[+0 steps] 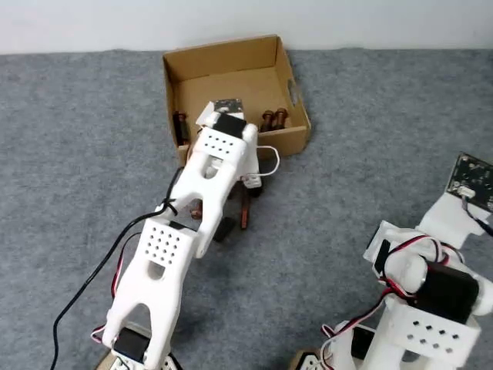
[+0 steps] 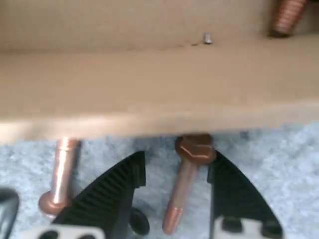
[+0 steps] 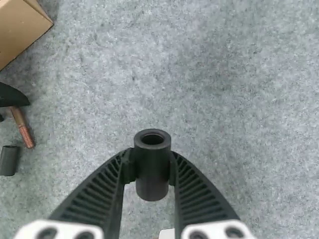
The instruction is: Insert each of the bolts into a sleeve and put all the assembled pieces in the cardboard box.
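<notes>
Cardboard box [image 1: 286,143] stands open-topped on grey matting [image 1: 77,154]. Inside it, two copper-coloured pieces [image 1: 274,119] rest against the inner face of the wall nearest the arms. A further piece [image 1: 181,127] lies along a side wall.

Left gripper [image 2: 175,167] is positioned just outside that near wall, pointing straight down. Its jaws are spread wide and grip nothing. A bolt [image 2: 187,174] lies on the matting between the fingers, its head against one of them. Its hex head lies just short of the outer face of the box and its threaded end points away from the box.

A second bolt [image 2: 60,174] lies beside the left gripper, outside the jaws, with one end close to the same wall.

Right gripper [image 3: 151,172] is well apart from the box, over bare matting. Its jaws are closed on a black sleeve [image 3: 152,144], clamped on both sides. The sleeve's open bore faces the wrist camera.

A second sleeve [image 3: 9,160] lies on its side on the matting, near the box and beside the bolt lying between the left jaws. The two do not touch.
</notes>
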`<state>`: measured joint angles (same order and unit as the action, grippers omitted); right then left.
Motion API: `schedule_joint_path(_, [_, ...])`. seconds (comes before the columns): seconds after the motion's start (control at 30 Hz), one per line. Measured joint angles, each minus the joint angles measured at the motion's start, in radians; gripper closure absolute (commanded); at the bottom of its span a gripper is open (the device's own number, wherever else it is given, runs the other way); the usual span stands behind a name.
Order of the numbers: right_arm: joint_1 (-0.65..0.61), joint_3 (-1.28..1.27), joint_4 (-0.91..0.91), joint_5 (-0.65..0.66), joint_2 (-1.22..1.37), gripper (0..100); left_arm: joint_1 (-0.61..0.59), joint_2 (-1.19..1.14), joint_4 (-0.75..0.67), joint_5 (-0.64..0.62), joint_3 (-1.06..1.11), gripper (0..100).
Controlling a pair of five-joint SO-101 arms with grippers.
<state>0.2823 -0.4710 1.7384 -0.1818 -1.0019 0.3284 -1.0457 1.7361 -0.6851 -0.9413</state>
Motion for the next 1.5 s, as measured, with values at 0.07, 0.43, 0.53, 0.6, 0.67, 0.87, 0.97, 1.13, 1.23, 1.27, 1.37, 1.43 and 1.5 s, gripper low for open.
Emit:
schedule_joint_path(0.07, [0.000,0.000,0.000,0.000,0.000,98.8,0.000,0.000,-0.002,0.000,0.000,83])
schedule_joint_path(0.43, [0.000,0.000,0.000,0.000,0.000,98.8,0.041,-0.006,-0.038,-0.002,-0.002,99])
schedule_joint_path(0.53, [0.000,0.000,-0.005,0.000,0.000,98.8,0.041,-0.023,-0.038,-0.003,-0.014,99])
schedule_joint_path(0.6, [0.000,0.000,-0.005,0.000,0.000,98.8,0.043,-0.025,-0.032,-0.003,-0.025,100])
schedule_joint_path(0.67, [0.000,0.000,-0.005,0.000,0.000,98.9,0.048,-0.028,-0.014,-0.002,-0.051,100])
schedule_joint_path(0.87, [0.000,0.034,0.000,0.049,0.000,98.9,0.095,0.114,-0.011,0.000,-0.060,100])
schedule_joint_path(0.97, [0.000,0.077,0.015,0.092,-0.002,98.9,0.141,0.279,-0.009,0.037,-0.060,100])
schedule_joint_path(1.13, [0.000,0.087,0.017,0.127,-0.064,98.9,0.161,0.554,-0.002,0.132,-0.041,100])
schedule_joint_path(1.23, [0.000,0.087,0.017,0.130,-0.137,98.9,0.160,0.718,0.000,0.146,0.052,100])
schedule_joint_path(1.27, [0.000,0.084,0.017,0.132,-0.166,98.9,0.160,0.775,0.000,0.149,0.098,100])
schedule_joint_path(1.37, [-0.002,0.032,0.017,0.133,-0.244,98.9,0.161,0.950,0.000,0.152,0.261,100])
schedule_joint_path(1.43, [-0.002,-0.025,0.015,0.137,-0.295,98.9,0.161,1.063,0.000,0.153,0.388,100])
schedule_joint_path(1.5, [-0.002,-0.083,0.008,0.137,-0.342,98.9,0.161,1.168,-0.002,0.153,0.519,100])
